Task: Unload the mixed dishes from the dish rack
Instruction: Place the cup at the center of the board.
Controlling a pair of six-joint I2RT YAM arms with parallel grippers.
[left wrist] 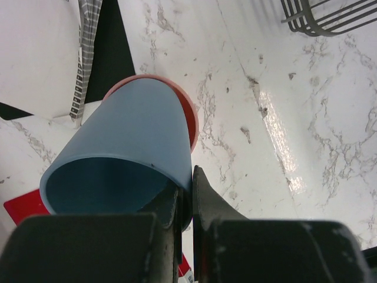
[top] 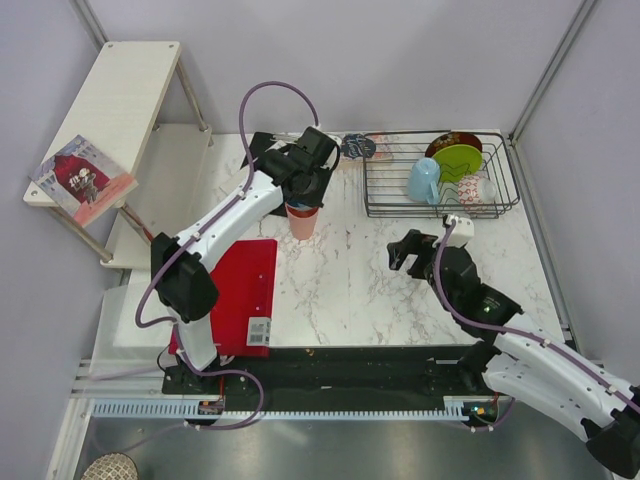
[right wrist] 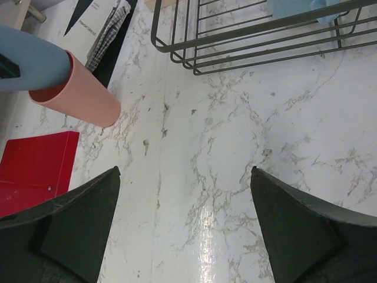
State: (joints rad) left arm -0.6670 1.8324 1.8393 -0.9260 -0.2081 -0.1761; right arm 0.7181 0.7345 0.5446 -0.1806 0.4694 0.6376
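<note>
1. Left wrist view: the left gripper [left wrist: 191, 177] is pinched tight on the rim of the grey-blue cup [left wrist: 118, 153], which is nested in the pink cup [left wrist: 189, 121].
2. The right gripper [right wrist: 184, 172] hovers over the marble table [right wrist: 247, 135], jaws spread wide and holding nothing; the cups are at upper left.
3. The dish rack [top: 440, 212], upper right in the top view, holds the light blue handled mug [top: 424, 180] and the lime-green plate [top: 458, 160]. The plate behind is mostly hidden.

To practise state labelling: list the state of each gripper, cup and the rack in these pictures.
left gripper: shut on grey-blue cup rim.
grey-blue cup: held, tilted, base in pink cup.
pink cup: standing upright.
right gripper: open, empty.
dish rack: holds light blue mug, lime-green plate.
</note>
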